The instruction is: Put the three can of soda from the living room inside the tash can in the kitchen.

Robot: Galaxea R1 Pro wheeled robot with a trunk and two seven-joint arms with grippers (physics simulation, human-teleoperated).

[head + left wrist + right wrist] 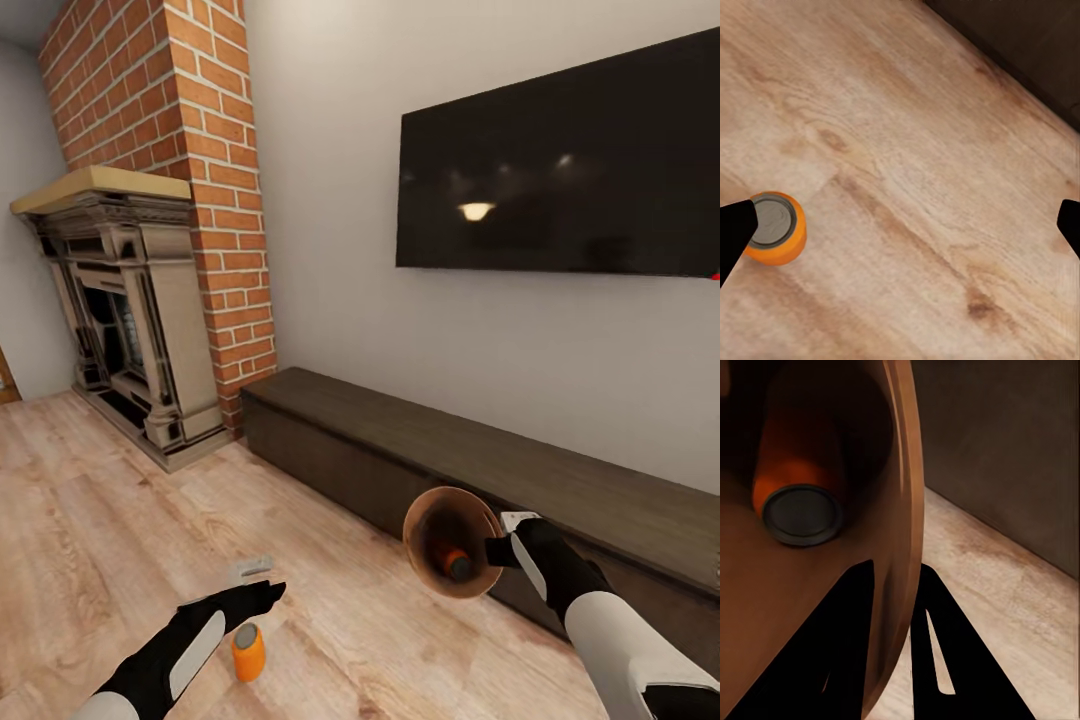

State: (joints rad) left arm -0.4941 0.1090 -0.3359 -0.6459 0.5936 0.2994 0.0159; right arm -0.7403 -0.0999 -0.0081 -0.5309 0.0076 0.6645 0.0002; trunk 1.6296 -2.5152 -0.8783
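Right gripper (505, 549): jaws pinched on the rim of the trash can (432, 520), one finger (840, 652) inside the wall, the other outside. The can is held off the floor, tipped on its side with its mouth facing the head camera. An orange soda can (452, 558) lies inside it, silver top (801, 515) toward the opening, resting against the inner wall.

Left gripper (262, 590): jaws spread wide, nothing between them. In the left wrist view the two black fingertips (735, 225) sit at opposite edges of the picture with bare floor between. A second orange soda can (248, 652) stands upright on the pale wood floor (100, 520), just below that gripper in the head view; in the wrist view it (774, 228) sits right by one fingertip, contact cannot be told.

The third can is not identifiable in these frames.

Surroundings: a long dark low cabinet (420, 440) runs along the wall, just behind the trash can. Black wall-mounted TV (560, 160) above it. Brick chimney (200, 150) and fireplace (125, 320) stand at the head view's left.
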